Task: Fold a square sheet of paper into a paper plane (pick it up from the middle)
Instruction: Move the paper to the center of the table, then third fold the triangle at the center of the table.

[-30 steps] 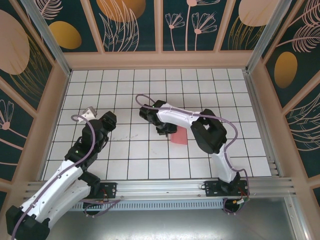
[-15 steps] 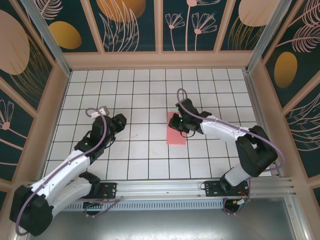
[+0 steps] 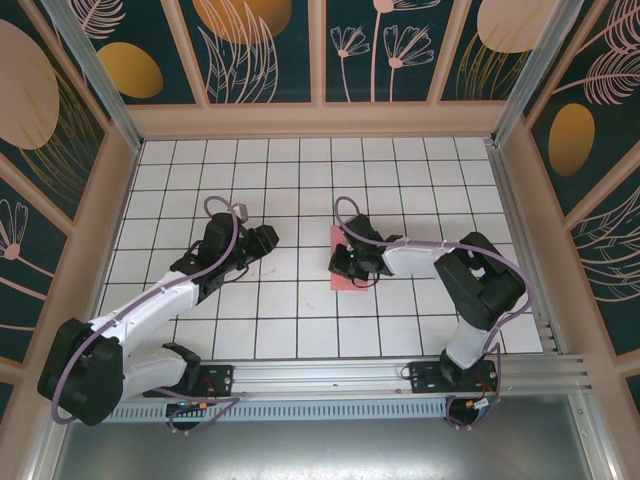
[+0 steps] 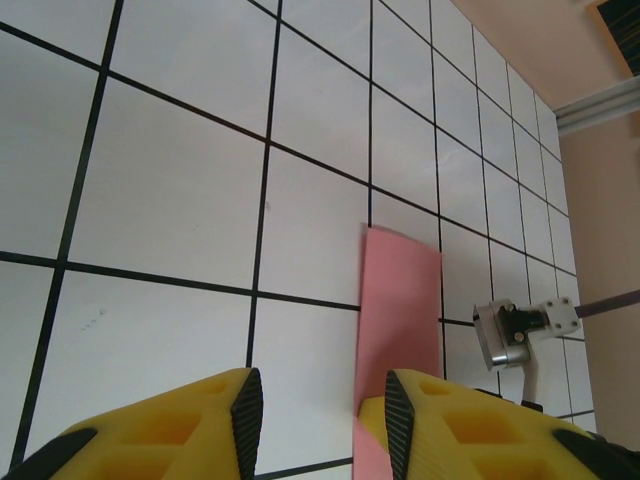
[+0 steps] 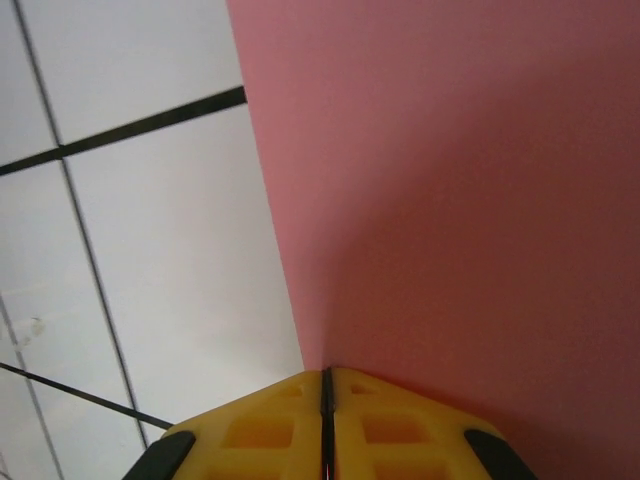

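White gridded table (image 3: 200, 170) stretched out bare on all sides, its patterned walls (image 3: 60, 200) and near rail (image 3: 330, 375) well apart from the work. The square sheet of paper (image 3: 348, 284) lay flat near the middle as a narrow pink rectangle with straight long edges. The right gripper (image 5: 327, 385) sat low over it with its yellow tips pressed together at the sheet's left edge; whether paper was pinched between them I cannot tell. The left gripper (image 4: 320, 400) hung near the sheet without touching it, fingers partly apart and holding nothing.
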You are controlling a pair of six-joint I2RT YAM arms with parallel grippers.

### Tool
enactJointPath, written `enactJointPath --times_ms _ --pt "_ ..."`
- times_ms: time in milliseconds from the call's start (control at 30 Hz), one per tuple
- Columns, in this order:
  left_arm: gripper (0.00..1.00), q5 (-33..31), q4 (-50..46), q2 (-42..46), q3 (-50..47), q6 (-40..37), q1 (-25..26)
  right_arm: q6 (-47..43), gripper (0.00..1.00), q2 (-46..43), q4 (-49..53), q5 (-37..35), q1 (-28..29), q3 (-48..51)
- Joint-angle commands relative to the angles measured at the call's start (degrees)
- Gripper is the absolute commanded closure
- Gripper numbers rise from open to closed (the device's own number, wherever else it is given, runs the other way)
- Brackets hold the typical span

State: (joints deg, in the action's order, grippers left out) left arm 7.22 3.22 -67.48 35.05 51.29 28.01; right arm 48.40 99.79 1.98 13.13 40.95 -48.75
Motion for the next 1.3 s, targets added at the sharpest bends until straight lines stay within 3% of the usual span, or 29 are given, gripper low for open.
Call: enactJointPath --times_ms 0,200,400,533,767,900,1267 --pt "0.59 1.6 0.6 -0.8 1.5 -1.1 -0.4 2.5 0.89 4.4 -2.9 0.3 2.5 -0.1" --pt "0.62 4.0 1.0 -3.2 3.2 -1.2 -0.5 4.9 0.88 5.1 -5.5 0.8 5.7 -2.6" --pt "0.75 9.9 3.9 -11.1 8.2 -0.8 -0.3 3.4 0.81 -5.8 -5.5 -1.7 4.8 -1.5" --pt "0.78 13.3 4.1 -19.5 14.0 -1.1 0.9 2.3 0.76 -13.2 -4.1 -4.2 1.1 3.1" --pt "0.80 15.3 2.6 -32.7 23.0 -3.2 3.3 3.9 0.66 -19.2 -7.1 1.2 -6.6 14.2" --pt "0.82 14.9 2.2 -37.7 25.6 -3.7 3.4 4.0 0.60 -18.7 -9.8 4.5 -7.9 16.4" --pt "0.84 13.4 1.8 -42.6 26.0 -4.2 3.3 2.5 0.58 -11.7 -12.4 8.4 -9.2 13.2"
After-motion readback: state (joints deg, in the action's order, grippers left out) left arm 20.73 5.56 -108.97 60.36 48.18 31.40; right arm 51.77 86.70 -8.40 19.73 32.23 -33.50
